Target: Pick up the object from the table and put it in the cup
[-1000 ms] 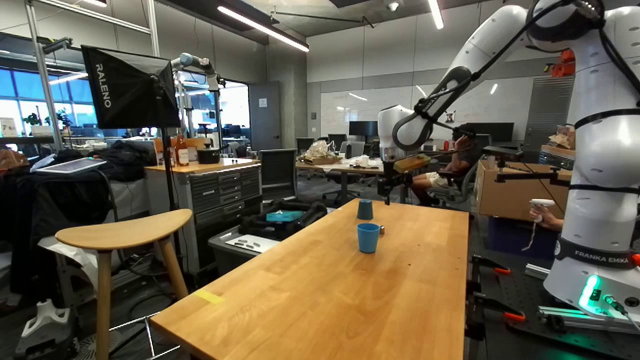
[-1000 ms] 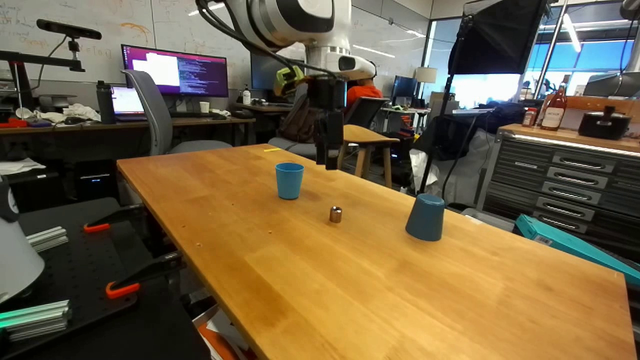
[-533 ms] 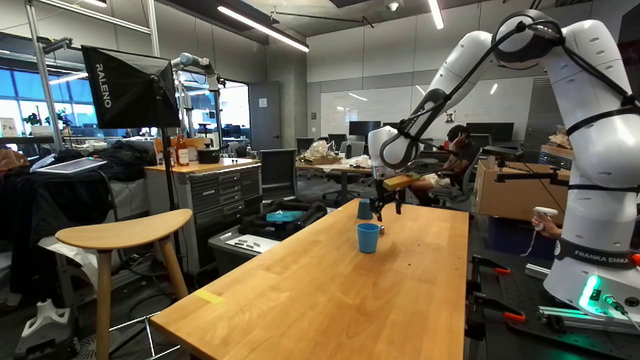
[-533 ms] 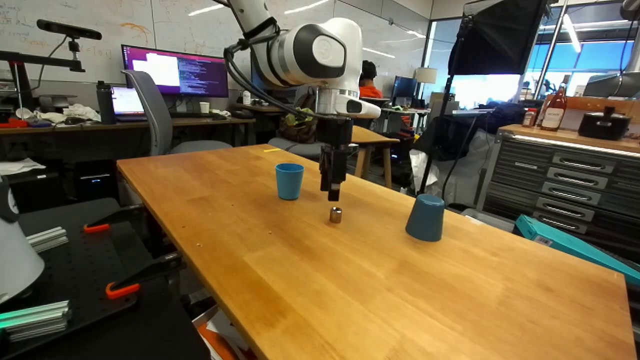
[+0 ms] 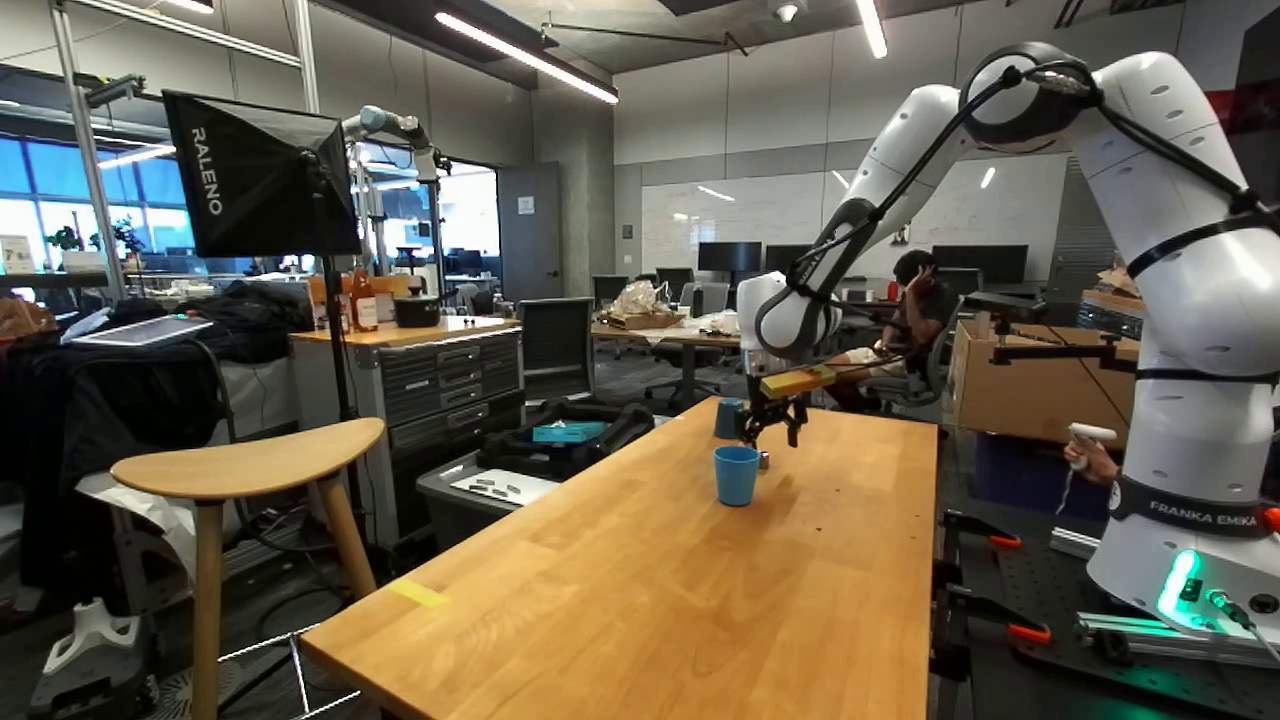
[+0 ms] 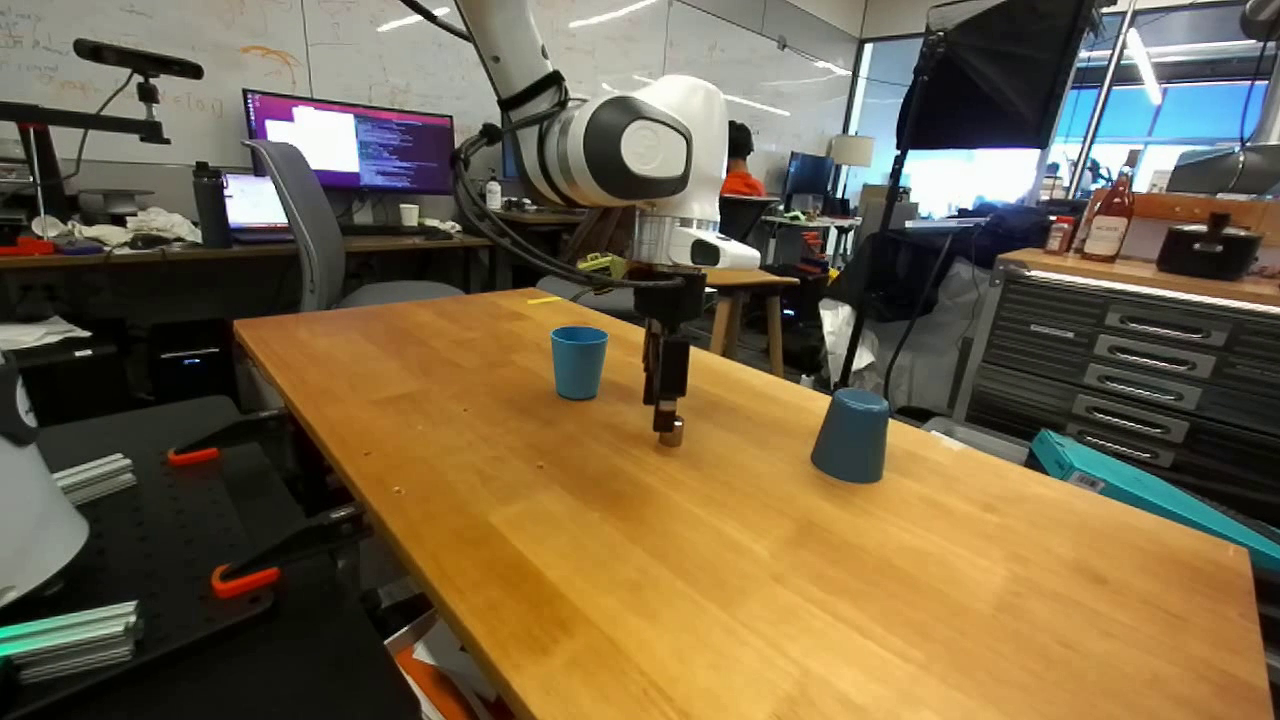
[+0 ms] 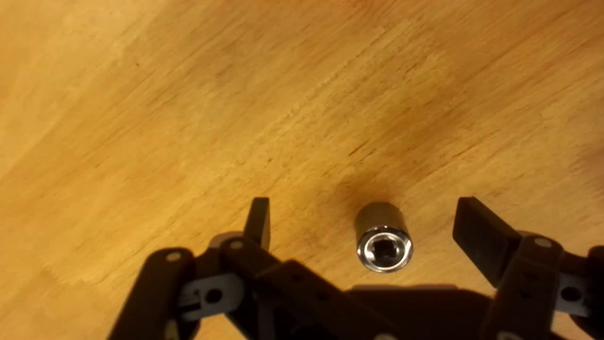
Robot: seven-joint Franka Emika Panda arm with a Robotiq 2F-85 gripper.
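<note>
The object is a small shiny metal cylinder with a square hole in its top. It stands upright on the wooden table in the wrist view (image 7: 381,219) and in both exterior views (image 5: 764,460) (image 6: 677,434). The cup is a plain light blue one (image 5: 736,478), open end up, also in an exterior view (image 6: 578,364). My gripper (image 7: 363,210) is open and empty, pointing down. Its fingers (image 7: 483,238) stand apart on either side of the metal cylinder, with gaps on both sides. In an exterior view the gripper (image 6: 664,428) partly covers the cylinder.
A darker blue cup stands upside down on the table in an exterior view (image 6: 851,436), and is partly behind the gripper in an exterior view (image 5: 728,418). The wooden table (image 6: 620,580) has its edge beside the robot's black base plate (image 6: 330,640).
The arm has come down, and the gripper is now low around the metal cylinder. It has turned so that both fingers show in an exterior view. The cylinder and both cups have not moved.
</note>
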